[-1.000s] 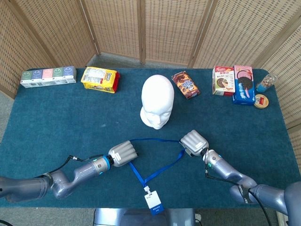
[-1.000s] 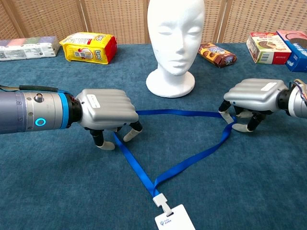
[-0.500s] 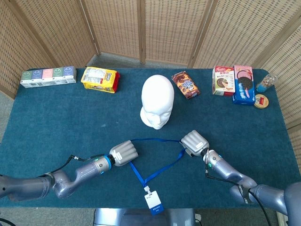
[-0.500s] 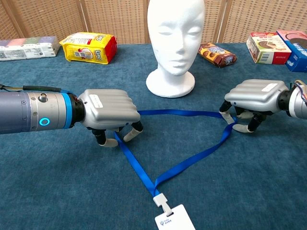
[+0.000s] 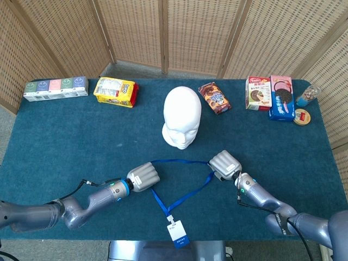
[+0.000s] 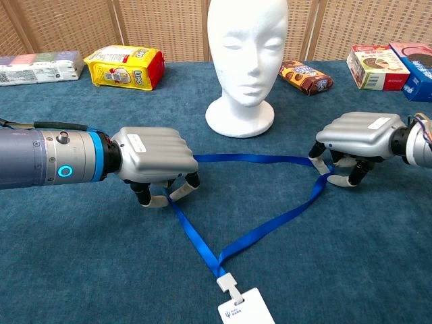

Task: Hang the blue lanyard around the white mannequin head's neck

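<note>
Before the white foam mannequin head (image 6: 246, 47), both hands, left (image 6: 154, 158) and right (image 6: 354, 138), pinched the flat blue ribbon lanyard (image 6: 250, 233).

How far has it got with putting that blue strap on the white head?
Early. Both hands, left and right, sit palm-down at opposite corners of the blue lanyard, fingers at the strap. The strap lies flat on the table, its badge nearest the robot. Lifting it over the mannequin head remains.

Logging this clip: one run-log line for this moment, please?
blue lanyard: flat on table | left hand: over its left corner | right hand: over right corner | white mannequin head: neck bare
</note>
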Available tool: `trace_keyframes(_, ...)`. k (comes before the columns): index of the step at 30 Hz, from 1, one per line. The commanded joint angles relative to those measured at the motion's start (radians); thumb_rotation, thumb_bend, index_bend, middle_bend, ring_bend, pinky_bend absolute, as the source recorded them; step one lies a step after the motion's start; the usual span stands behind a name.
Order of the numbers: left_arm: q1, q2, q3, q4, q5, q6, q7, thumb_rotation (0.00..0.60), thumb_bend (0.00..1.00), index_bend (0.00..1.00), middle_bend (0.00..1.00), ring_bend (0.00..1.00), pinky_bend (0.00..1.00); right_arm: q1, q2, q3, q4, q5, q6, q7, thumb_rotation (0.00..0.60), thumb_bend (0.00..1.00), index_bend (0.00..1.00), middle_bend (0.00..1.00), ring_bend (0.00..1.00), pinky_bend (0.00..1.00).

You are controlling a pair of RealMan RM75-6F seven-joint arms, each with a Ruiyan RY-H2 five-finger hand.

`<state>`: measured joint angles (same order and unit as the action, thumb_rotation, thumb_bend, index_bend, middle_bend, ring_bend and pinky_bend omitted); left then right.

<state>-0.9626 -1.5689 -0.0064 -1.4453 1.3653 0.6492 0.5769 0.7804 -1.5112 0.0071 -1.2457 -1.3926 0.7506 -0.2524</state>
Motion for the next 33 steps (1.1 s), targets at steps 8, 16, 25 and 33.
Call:
trace_keyframes(8, 0.002, 0.007, 0.008, -0.007, 0.009, 0.022, -0.029, 0.6, 0.42, 0.64, 1.0, 1.0, 1.0, -0.003, -0.004, 0.003, -0.003, -0.001, 0.007, 0.009, 0.6, 0.55, 0.73, 1.0, 1.0, 1.0)
trace_keyframes(16, 0.008, 0.023, 0.01, -0.016, 0.012, 0.042, -0.062, 0.6, 0.42, 0.67, 1.0, 1.0, 1.0, -0.013, 0.009, 0.009, -0.025, -0.005, 0.032, 0.024, 0.6, 0.55, 0.75, 1.0, 1.0, 1.0)
trace_keyframes(25, 0.033, 0.072, 0.007, -0.059, 0.036, 0.105, -0.11, 0.6, 0.43, 0.68, 1.0, 1.0, 1.0, -0.032, 0.048, 0.022, -0.098, -0.01, 0.081, 0.031, 0.6, 0.55, 0.76, 1.0, 1.0, 1.0)
trace_keyframes(33, 0.069, 0.156, 0.006, -0.138, 0.079, 0.188, -0.151, 0.6, 0.43, 0.68, 1.0, 1.0, 1.0, -0.05, 0.121, 0.042, -0.221, -0.021, 0.141, 0.021, 0.6, 0.55, 0.77, 1.0, 1.0, 1.0)
